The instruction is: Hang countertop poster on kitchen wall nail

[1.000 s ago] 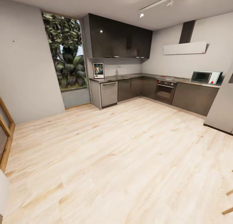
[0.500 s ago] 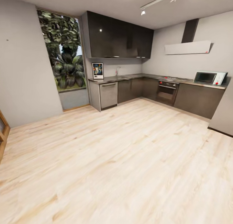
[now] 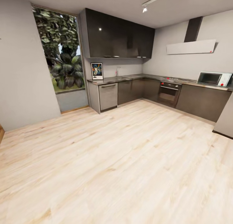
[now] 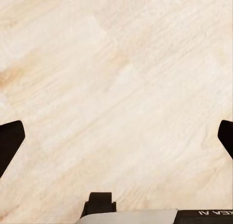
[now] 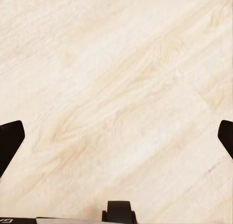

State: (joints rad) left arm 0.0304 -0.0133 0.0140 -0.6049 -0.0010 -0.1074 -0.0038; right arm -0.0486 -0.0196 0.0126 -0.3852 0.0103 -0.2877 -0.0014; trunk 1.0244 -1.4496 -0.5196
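Head view, step: the robot is on the approach across the wooden floor [image 3: 123,159]; I judge the drive should aim at the left end of the kitchen countertop, stopping square to it and near enough for an arm to reach.
Head view, poster: the Star Wars poster [image 3: 97,71] stands upright on the countertop's left end, against the wall under the dark upper cabinets [image 3: 116,34], beside the window [image 3: 60,52].
Head view, caution: keep away from the oven [image 3: 168,92] and microwave [image 3: 214,78] at right.
Left wrist view, end effector: the left end effector [image 4: 116,136] is spread wide, black fingertips [image 4: 9,141] at the frame edges, grasping nothing, floor below.
Right wrist view, end effector: the right end effector [image 5: 116,136] is likewise released and empty above the floor.
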